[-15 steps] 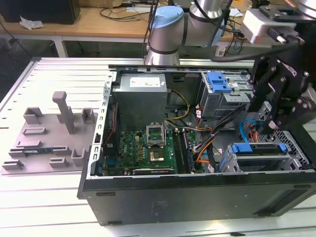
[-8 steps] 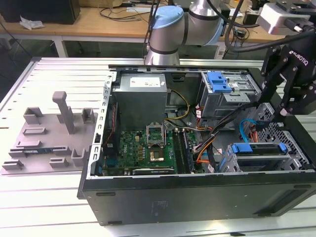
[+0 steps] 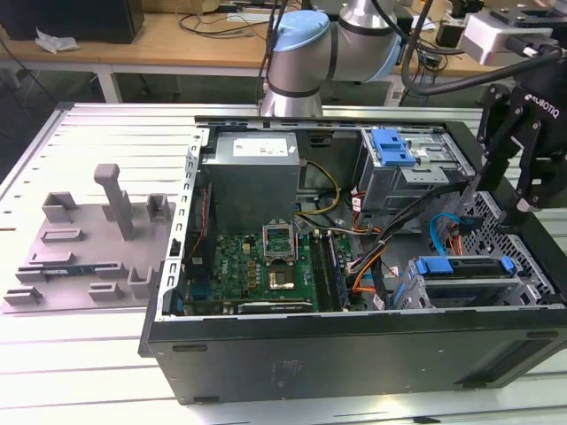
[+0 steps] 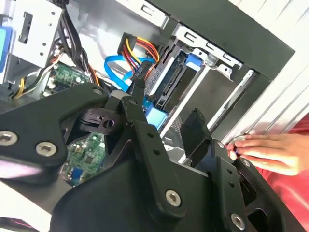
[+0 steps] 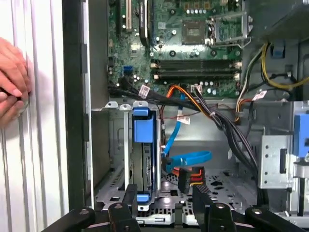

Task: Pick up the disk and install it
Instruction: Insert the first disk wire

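The disk (image 3: 465,266), silver with a bright blue bracket, sits in the drive bay at the front corner of the open computer case, on the exterior view's right. In the first wrist view the disk (image 5: 144,145) stands on edge inside the bay, and in the second wrist view the disk (image 4: 175,79) lies in the same cage. My gripper (image 3: 507,197) hangs just above and behind that bay, open, with nothing between its fingers. In both wrist views the gripper (image 5: 165,195) (image 4: 166,104) stands apart from the disk.
The open case (image 3: 354,354) holds a motherboard (image 3: 257,266), a power supply (image 3: 252,173), an upper drive cage with a blue latch (image 3: 394,146) and loose cables (image 3: 438,232). A grey fixture (image 3: 89,239) lies on the exterior view's left. A person's hand (image 5: 12,79) rests beside the case.
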You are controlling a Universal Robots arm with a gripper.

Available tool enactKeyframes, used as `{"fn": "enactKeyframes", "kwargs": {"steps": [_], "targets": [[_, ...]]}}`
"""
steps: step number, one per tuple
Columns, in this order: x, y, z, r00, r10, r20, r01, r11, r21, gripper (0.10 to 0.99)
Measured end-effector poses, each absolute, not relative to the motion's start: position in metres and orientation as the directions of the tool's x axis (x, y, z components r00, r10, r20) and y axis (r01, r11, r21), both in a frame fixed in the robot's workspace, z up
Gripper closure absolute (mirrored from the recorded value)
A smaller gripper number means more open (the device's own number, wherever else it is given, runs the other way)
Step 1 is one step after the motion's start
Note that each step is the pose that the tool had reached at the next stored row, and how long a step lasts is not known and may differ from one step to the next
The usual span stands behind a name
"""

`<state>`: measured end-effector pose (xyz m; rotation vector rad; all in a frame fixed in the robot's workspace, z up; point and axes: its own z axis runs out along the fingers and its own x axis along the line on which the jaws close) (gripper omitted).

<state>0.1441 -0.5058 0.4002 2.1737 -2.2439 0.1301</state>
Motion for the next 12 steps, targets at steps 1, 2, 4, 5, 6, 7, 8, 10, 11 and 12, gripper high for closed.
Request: {"fn": "enactKeyframes", "kwargs": {"steps": [1,2,4,5,6,7,8,10,11,12], "targets": [[0.144,-0.506,0.4,-0.052,-0.996,0.069,-0.998,0.048,-0.05,0.514],[0.144,-0.506,0.399,-0.064,-0.996,0.069,-0.997,0.06,-0.05,0.514],[0.144,-0.506,0.397,-0.096,-0.993,0.069,-0.994,0.092,-0.05,0.514],[0.144,-0.505,0.395,-0.105,-0.992,0.069,-0.994,0.102,-0.05,0.514],[0.144,-0.503,0.394,-0.106,-0.992,0.071,-0.993,0.103,-0.05,0.514],[0.144,-0.498,0.393,-0.106,-0.991,0.08,-0.993,0.102,-0.05,0.514],[0.144,-0.494,0.393,-0.106,-0.99,0.091,-0.994,0.102,-0.051,0.514],[0.144,-0.484,0.392,-0.105,-0.986,0.131,-0.994,0.1,-0.05,0.514],[0.144,-0.481,0.392,-0.105,-0.984,0.147,-0.994,0.099,-0.05,0.514],[0.144,-0.476,0.392,-0.105,-0.98,0.168,-0.994,0.098,-0.05,0.514]]}}
